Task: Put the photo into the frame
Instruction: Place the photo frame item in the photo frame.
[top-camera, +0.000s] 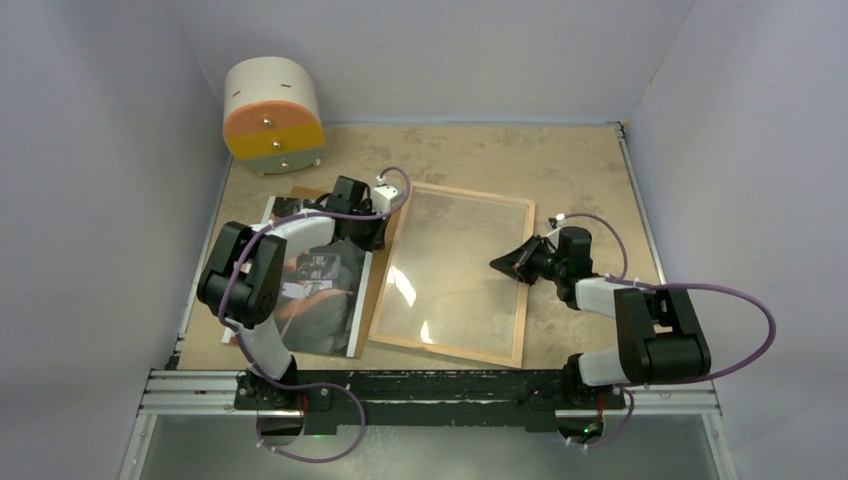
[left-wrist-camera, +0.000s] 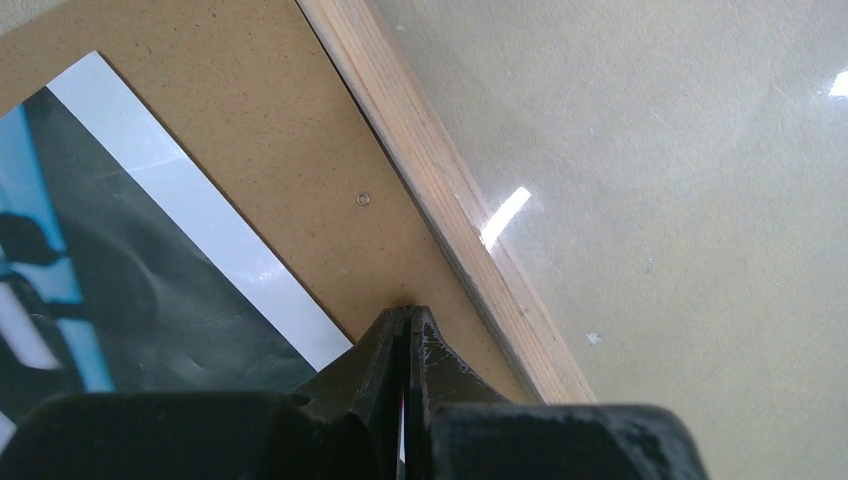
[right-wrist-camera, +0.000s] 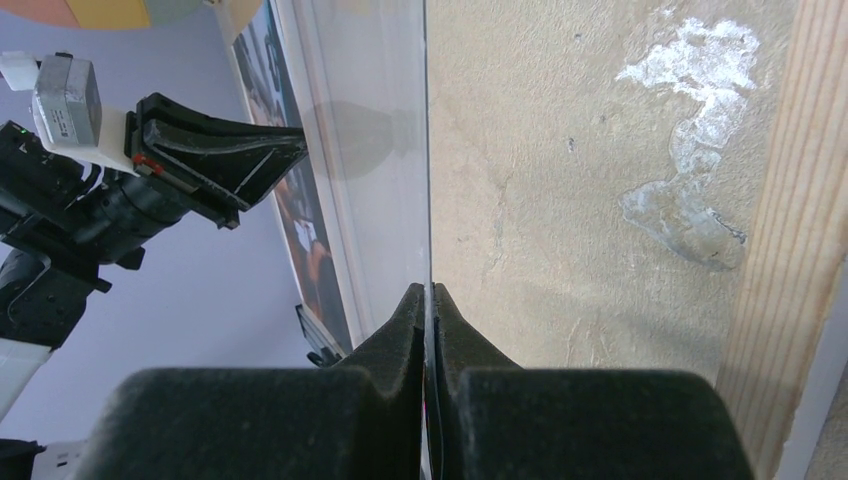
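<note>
The frame lies flat mid-table with its light wooden rim up. My right gripper is inside the frame near the right rim. In the right wrist view it is shut on the thin edge of the clear pane, which runs edge-on away from the jaws. The photo, dark with a white border, lies face up on a brown backing board left of the frame, partly under my left arm. My left gripper is nearly shut, most likely on something thin, tips on the board beside the frame's rim.
A round cream box with orange and yellow drawer fronts stands at the back left corner. Pale walls close in the table on three sides. A metal rail with the arm bases runs along the near edge.
</note>
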